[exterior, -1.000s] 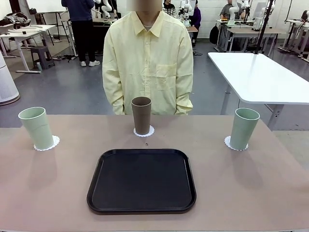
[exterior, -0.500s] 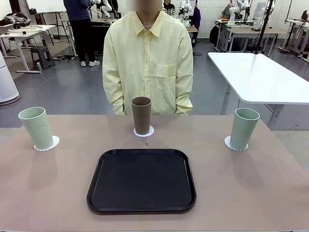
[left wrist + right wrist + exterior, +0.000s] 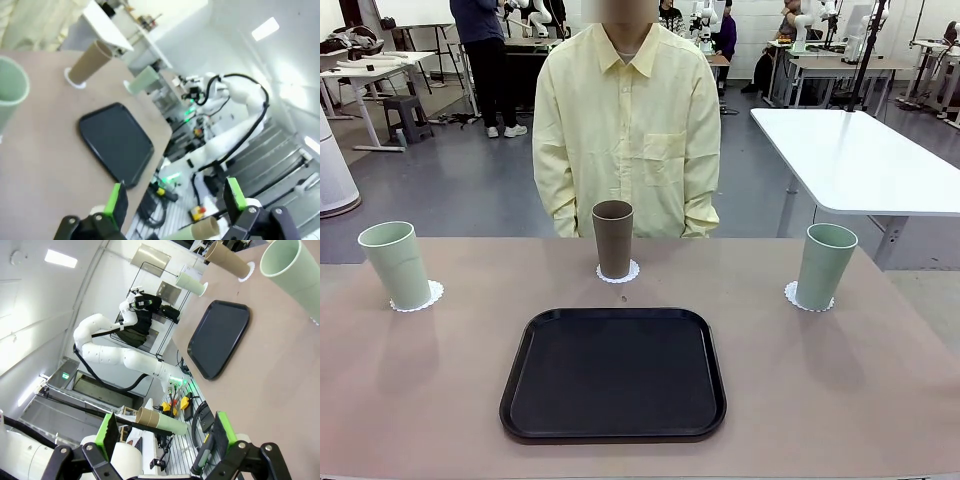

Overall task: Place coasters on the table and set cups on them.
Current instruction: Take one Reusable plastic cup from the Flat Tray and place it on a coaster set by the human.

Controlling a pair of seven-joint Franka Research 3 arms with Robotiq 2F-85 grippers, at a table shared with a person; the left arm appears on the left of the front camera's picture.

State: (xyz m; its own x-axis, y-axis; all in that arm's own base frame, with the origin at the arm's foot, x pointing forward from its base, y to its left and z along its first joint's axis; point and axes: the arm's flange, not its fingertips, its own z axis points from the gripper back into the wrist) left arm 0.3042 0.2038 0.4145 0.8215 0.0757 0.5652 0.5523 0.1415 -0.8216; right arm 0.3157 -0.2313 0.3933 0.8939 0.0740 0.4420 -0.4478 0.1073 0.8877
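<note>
Three cups stand on the beige table (image 3: pixel 840 400), each on a white lacy coaster. In the front view a mint cup (image 3: pixel 395 263) on its coaster (image 3: pixel 423 297) is at far left, the brown cup (image 3: pixel 613 238) on its coaster (image 3: pixel 619 274) at the far middle, and another mint cup (image 3: pixel 826 265) on its coaster (image 3: pixel 791 293) at right. My left gripper (image 3: pixel 175 200) is open and holds nothing, off the table's side, with a mint cup (image 3: pixel 7 95) nearest. My right gripper (image 3: pixel 165 432) is open and holds nothing, off the opposite side near a mint cup (image 3: pixel 292 267).
A black tray (image 3: pixel 613 372) with nothing on it lies in the table's middle near my edge. A person in a yellow shirt (image 3: pixel 625 120) stands at the far side, arms down. A white table (image 3: pixel 860 155) stands behind at right.
</note>
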